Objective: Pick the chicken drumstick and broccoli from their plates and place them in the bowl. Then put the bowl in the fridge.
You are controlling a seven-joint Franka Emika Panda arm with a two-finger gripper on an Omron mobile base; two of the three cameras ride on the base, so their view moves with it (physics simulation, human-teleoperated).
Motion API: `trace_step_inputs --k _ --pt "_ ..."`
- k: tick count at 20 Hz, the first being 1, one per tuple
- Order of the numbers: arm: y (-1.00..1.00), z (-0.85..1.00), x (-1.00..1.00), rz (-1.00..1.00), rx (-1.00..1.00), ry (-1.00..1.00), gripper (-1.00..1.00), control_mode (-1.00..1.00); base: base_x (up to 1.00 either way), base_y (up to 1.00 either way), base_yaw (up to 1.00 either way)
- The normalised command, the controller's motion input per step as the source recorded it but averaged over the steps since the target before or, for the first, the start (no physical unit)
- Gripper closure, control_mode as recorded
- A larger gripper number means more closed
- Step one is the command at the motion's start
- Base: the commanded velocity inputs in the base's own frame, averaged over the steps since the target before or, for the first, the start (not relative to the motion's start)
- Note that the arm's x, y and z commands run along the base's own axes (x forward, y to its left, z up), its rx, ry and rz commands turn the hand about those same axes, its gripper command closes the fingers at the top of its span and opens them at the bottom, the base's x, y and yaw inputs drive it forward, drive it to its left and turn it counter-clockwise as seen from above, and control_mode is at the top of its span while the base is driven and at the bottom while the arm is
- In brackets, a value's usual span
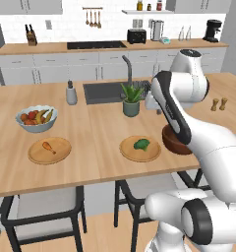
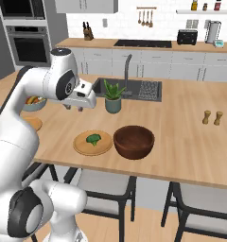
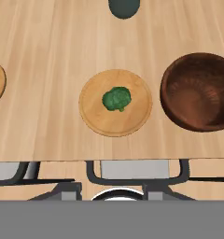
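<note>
The end effector (image 2: 74, 108) hangs high over the wooden desk (image 2: 181, 142), in the left middle of the right base view, holding nothing; its fingers are small and partly blurred there, so I cannot tell how wide they stand. The hand camera looks straight down, which puts the broccoli (image 3: 116, 99) at the centre of the hand view on its light-wood plate (image 3: 135, 119). That reads as a lining-up above the floret before a descent. The dark wooden bowl (image 3: 198, 91) sits just right of that plate, near it but apart, and looks empty inside; its closeness should keep the carry from plate to bowl short. The chicken drumstick (image 1: 48, 146) lies on the second plate (image 1: 61, 153) at the left middle of the left base view, well apart from the bowl and in front of the fruit bowl (image 1: 36, 118), so it would need a longer reach. A potted plant (image 2: 113, 98) stands behind the broccoli plate, near the sink (image 2: 148, 90). Both foods are on their plates, so the task appears barely started, with the broccoli the likelier first pick.
</note>
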Motion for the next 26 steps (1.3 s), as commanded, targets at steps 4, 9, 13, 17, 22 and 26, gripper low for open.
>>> trace_step_inputs --k 4,9,13,17,22,26 --pt "0.00 0.00 -0.10 0.00 0.00 -0.05 -1.00 -1.00 0.00 0.00 0.00" --pt "0.45 -0.18 0.07 0.15 -0.15 -0.12 -1.00 -1.00 0.00 0.00 0.00" --pt "0.43 -0.45 0.66 0.25 -0.20 -0.02 -1.00 -1.00 0.00 0.00 0.00" --pt "-0.02 -0.45 0.86 0.26 -0.12 0.00 -1.00 -1.00 0.00 0.00 0.00" --pt "-0.11 -0.64 0.80 0.24 -0.13 0.05 -1.00 -1.00 0.00 0.00 0.00" --pt "-0.03 -0.66 0.28 0.23 -0.25 0.07 -1.00 -1.00 0.00 0.00 0.00"
